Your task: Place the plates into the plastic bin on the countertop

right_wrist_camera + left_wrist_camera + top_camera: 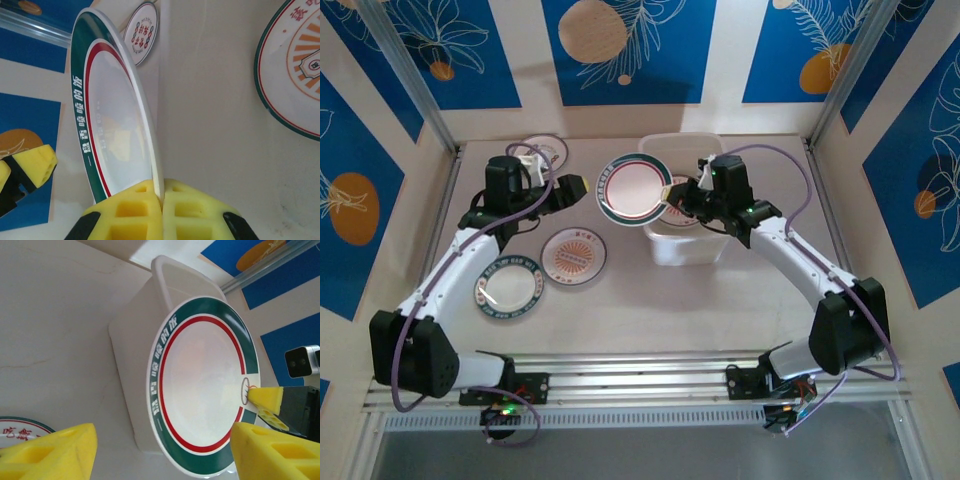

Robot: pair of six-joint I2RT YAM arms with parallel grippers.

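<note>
The task looks partway done. The right hand [162, 200] pinches the rim of a green-rimmed plate [635, 188], holding it tilted at the left edge of the plastic bin [692, 252] in mid-frame, not yet inside. The left hand [572, 190] hangs spread just left of that plate, gripping nothing. One plate seems to lie in the bin. Three more plates [573, 256] sit on the worktop [650, 300] at left.
</note>
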